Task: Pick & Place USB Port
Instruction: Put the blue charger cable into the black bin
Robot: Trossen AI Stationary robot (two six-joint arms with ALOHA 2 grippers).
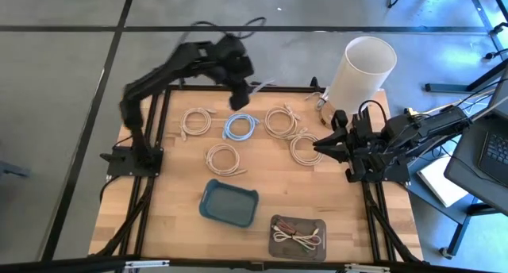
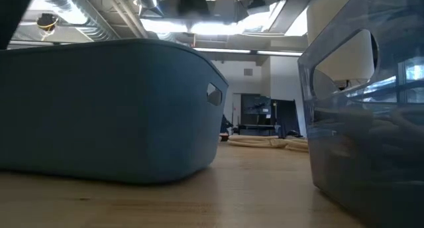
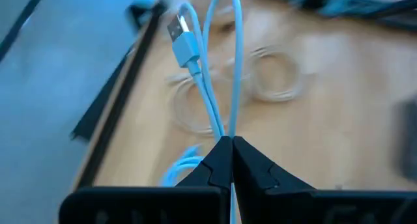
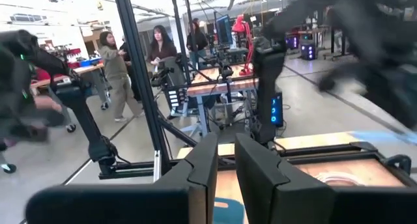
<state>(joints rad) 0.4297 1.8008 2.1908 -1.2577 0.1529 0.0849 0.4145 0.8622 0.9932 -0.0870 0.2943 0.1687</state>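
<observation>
**Spotter:** Walk me through it, front of the table first.

**Operator:** Lower middle of the high view I see the clear tray [image 1: 298, 236] with a couple of cables in it, and just left of it the blue bin [image 1: 229, 204], which looks bare. Mid-frame lie four cream coils [image 1: 225, 158]. Right of them my right gripper [image 1: 324, 145] waits near the table's right edge; I see a narrow gap between its fingers and nothing in it.

**Spotter:** And the left?

**Operator:** Upper middle. My left gripper [image 3: 231, 146] is clamped on a blue cable [image 1: 240, 127]. In the left wrist view the fingers [image 3: 215, 162] pinch two strands, and the plug [image 3: 183, 32] dangles free beyond them. All of it looks to be in the air; the blue coil on the wood is another cable.

**Spotter:** Risks?

**Operator:** I judge the pinch thin. If I swing fast, the strands could slide out. The hanging loops may drag a cream coil along or snag the bin's rim. The white cylinder [image 1: 359, 70] at upper right is well clear.
</observation>
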